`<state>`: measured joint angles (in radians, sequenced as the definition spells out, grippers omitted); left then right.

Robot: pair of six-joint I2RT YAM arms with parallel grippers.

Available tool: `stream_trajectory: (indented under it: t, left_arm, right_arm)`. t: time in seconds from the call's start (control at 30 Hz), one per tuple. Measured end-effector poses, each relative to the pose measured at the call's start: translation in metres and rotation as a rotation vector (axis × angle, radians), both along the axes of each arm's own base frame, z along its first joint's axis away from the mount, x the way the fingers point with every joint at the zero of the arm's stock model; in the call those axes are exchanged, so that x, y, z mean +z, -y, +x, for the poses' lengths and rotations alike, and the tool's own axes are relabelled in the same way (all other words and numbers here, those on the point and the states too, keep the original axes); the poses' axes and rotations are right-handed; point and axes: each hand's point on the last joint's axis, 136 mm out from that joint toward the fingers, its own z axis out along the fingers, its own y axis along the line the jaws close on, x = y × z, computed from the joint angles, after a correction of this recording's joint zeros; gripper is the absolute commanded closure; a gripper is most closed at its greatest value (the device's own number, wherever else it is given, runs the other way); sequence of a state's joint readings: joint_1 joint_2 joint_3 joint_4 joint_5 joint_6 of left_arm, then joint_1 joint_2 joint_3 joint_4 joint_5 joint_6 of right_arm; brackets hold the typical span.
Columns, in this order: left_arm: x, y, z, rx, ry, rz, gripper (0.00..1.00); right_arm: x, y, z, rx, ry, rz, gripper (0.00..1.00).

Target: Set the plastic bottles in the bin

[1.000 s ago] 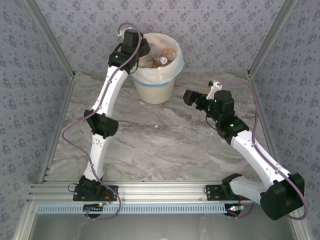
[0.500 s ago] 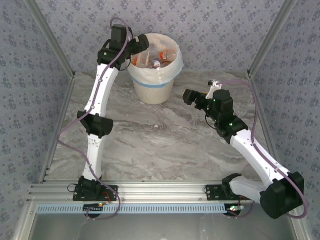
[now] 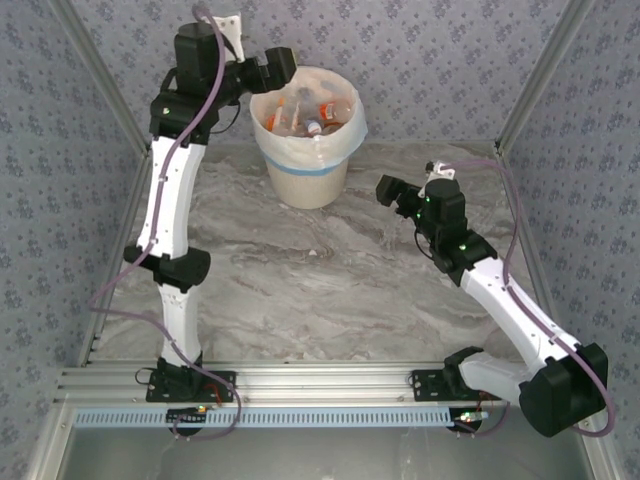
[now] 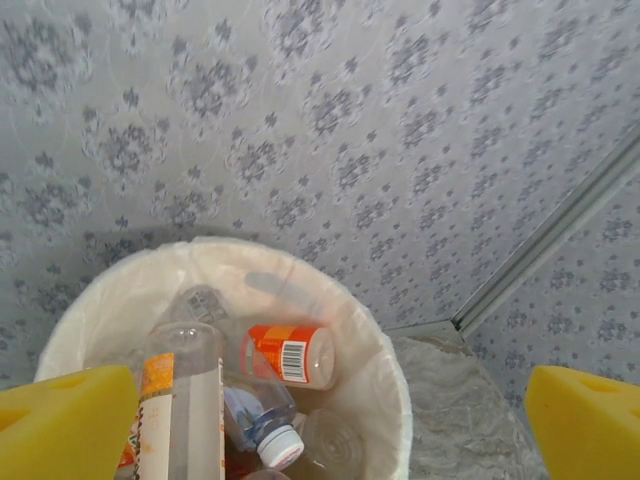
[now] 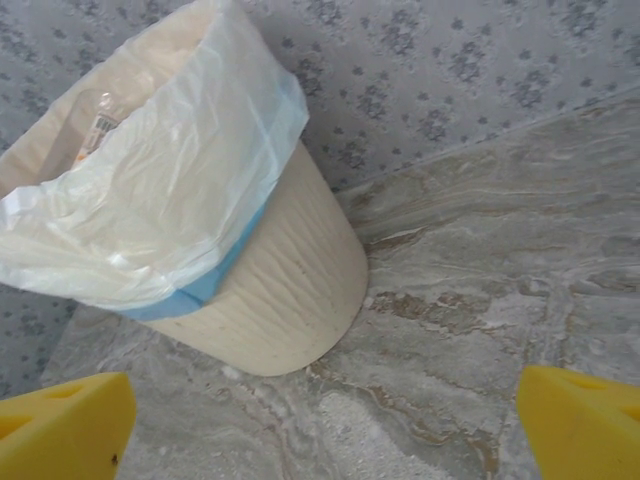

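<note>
The bin (image 3: 308, 178) is a cream bucket with a white bag liner and a pale blue band, standing at the back of the table. Several plastic bottles (image 3: 300, 115) lie inside it. In the left wrist view I see an orange-labelled bottle (image 4: 290, 355), a tall clear one (image 4: 182, 400) and a white-capped one (image 4: 265, 430). My left gripper (image 3: 278, 66) hovers high by the bin's left rim, open and empty, its yellow fingertips (image 4: 65, 425) far apart. My right gripper (image 3: 390, 190) is to the right of the bin (image 5: 260, 300), open and empty above the table.
The marble tabletop (image 3: 320, 290) stretches between the arms. Patterned walls close the back and both sides, with metal corner posts (image 3: 530, 90). The bag's edge (image 5: 160, 190) drapes over the bin's rim in the right wrist view.
My left arm has risen, its jaws spreading wide. The right gripper has shifted slightly to the right.
</note>
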<state>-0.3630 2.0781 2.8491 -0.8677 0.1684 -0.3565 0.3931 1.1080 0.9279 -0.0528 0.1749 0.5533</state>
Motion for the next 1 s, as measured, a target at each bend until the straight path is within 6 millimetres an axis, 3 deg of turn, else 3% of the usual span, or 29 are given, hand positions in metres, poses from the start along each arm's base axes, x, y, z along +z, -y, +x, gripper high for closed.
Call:
stream_trajectory:
  t: [0.13,0.23,0.43,0.63,0.77,0.9,1.0]
  left_arm:
    - [0.012,-0.011,-0.028,0.023,0.018,0.036,0.01]
    - [-0.002,-0.023,-0.047,0.059,0.038,0.042,0.0]
    - [-0.072,-0.073,-0.081,0.257,0.094,0.05,0.01]
    - [-0.125,-0.155,-0.108,0.611,0.101,0.081,0.01]
    - [-0.179,-0.222,-0.125,0.853,0.017,0.118,0.01]
    - [-0.261,-0.276,-0.141,1.033,-0.141,0.191,0.01]
    - [-0.327,-0.303,-0.154,1.089,-0.27,0.252,0.0]
  right_arm:
    - [0.001,0.02,0.001,-0.076,0.009,-0.015,0.0]
    - [-0.007,0.035,0.002,-0.127,-0.005,-0.039,0.0]
    - [-0.028,0.064,0.001,-0.209,-0.051,-0.123,0.0]
    - [-0.05,0.092,-0.005,-0.271,-0.089,-0.209,0.0]
    - [-0.067,0.107,-0.008,-0.302,-0.114,-0.26,0.0]
    - [-0.089,0.123,-0.012,-0.329,-0.144,-0.304,0.0]
    - [-0.102,0.135,-0.015,-0.35,-0.16,-0.326,0.0]
